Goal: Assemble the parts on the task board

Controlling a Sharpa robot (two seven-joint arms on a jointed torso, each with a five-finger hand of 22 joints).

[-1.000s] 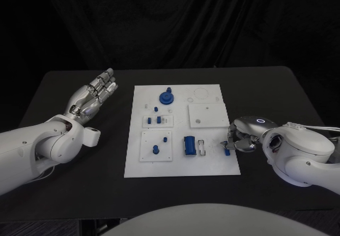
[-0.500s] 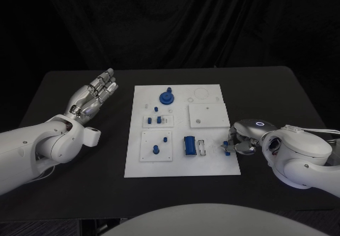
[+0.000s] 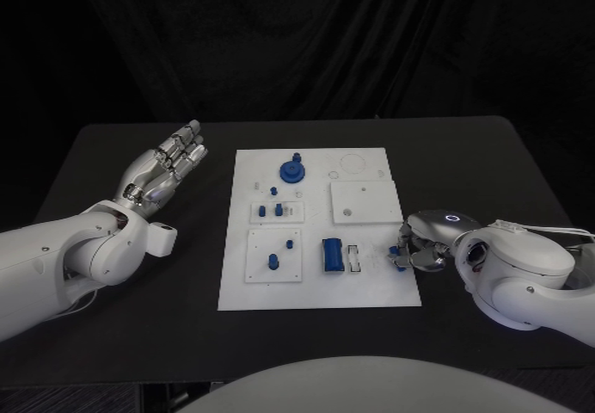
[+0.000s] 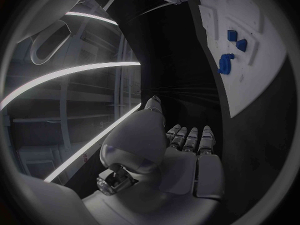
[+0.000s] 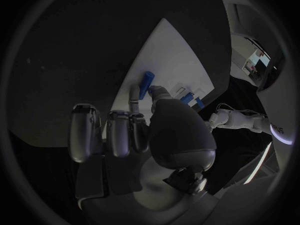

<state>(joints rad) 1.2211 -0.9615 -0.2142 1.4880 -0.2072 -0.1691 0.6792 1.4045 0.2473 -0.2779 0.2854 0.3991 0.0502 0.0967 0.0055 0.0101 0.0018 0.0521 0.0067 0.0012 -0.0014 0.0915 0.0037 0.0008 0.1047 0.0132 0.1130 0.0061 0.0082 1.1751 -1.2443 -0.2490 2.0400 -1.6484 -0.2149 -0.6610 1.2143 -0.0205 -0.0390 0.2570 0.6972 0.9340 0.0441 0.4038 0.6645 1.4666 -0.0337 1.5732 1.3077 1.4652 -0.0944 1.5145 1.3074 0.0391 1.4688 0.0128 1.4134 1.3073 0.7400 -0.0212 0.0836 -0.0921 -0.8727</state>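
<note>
The right robot hand (image 3: pixel 421 245) has crept in along the task board (image 3: pixel 317 292)'s 3 o'clock edge over the last second, and the small blue peg (image 3: pixel 397 258) has shifted a touch with it. In the right wrist view, one fingertip and the thumb touch that peg (image 5: pixel 147 80) right at the board's rim. Whether it is truly pinched or just being nudged, I cannot tell. My read: the pickup is in progress, not yet secured.

The left robot hand (image 3: pixel 162 169) hasn't budged. It hovers flat and spread over the black surface (image 3: pixel 496 163) at 9 o'clock, grasping nothing.

Now the board's holders. The square plate toward 6 o'clock (image 3: pixel 272 255) carries two small blue pegs standing in it. The smaller plate above it (image 3: pixel 275 212) holds two short blue pieces in a row. At 12 o'clock stands the blue gear on its post (image 3: pixel 292 169). The blank square plate (image 3: pixel 364 202) at about 2 o'clock has nothing blue on it. Near centre, a blue cylinder (image 3: pixel 331 255) lies beside a narrow slot (image 3: pixel 355 259).
</note>
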